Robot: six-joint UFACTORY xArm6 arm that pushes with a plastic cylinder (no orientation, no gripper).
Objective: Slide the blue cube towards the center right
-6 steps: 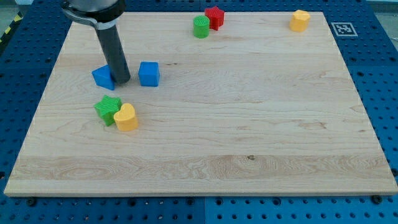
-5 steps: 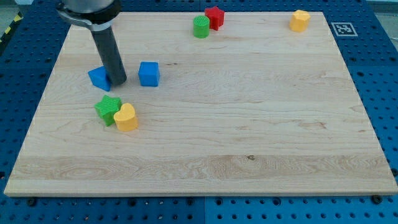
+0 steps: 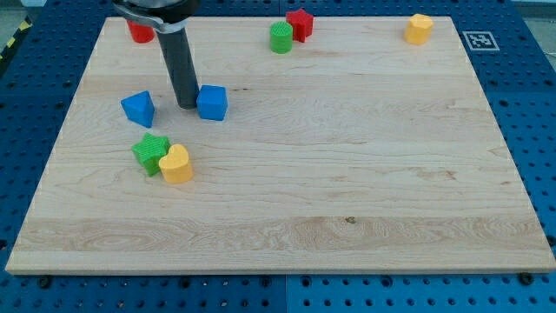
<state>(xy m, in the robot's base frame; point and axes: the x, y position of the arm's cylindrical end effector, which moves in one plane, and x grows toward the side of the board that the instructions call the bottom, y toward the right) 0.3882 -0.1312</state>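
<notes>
The blue cube (image 3: 212,103) sits on the wooden board (image 3: 347,174) in its upper left part. My tip (image 3: 188,105) stands right against the cube's left side, touching it or nearly so. A second blue block (image 3: 138,109), angular in shape, lies apart to the left of the tip.
A green star block (image 3: 151,153) and a yellow heart block (image 3: 176,164) touch each other below the tip. A red block (image 3: 140,31) is at the top left behind the rod. A green cylinder (image 3: 281,38) and red block (image 3: 301,23) are at top centre. A yellow block (image 3: 419,29) is at top right.
My tip moved right, away from the left blue block, up to the blue cube's left side. The cube shifted slightly right. The red block at top left came into sight.
</notes>
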